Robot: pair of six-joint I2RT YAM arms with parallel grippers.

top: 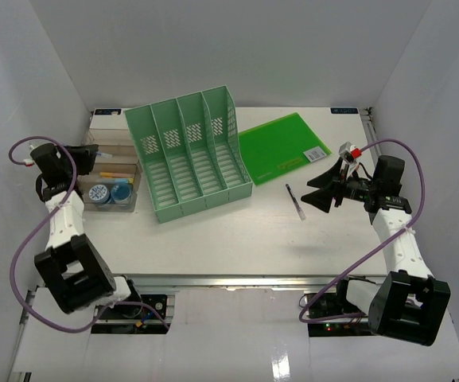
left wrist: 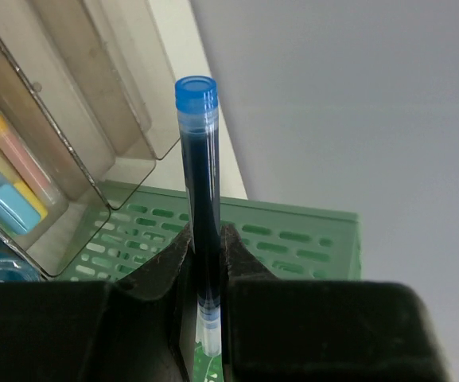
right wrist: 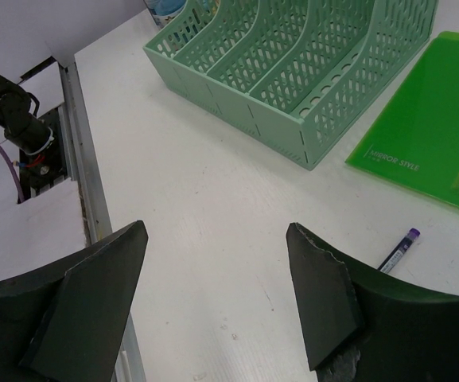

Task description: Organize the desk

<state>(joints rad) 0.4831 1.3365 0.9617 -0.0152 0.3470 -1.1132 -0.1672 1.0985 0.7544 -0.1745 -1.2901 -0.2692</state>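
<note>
The left gripper [left wrist: 205, 263] pinches a blue-capped pen [left wrist: 197, 159]; right gripper [right wrist: 213, 270] gapes empty above the desk [right wrist: 197, 199], near a purple-tipped pen [right wrist: 398, 250], probably light, stiff: grab mid-barrel.

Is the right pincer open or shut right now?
Open. The right pincer stands spread wide, with only bare desk showing in the gap.

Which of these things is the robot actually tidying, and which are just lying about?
In the job: desk, blue-capped pen in left hand, loose pen, green folder, file rack, clear tray.
Just there: purple cables, white walls.
</note>
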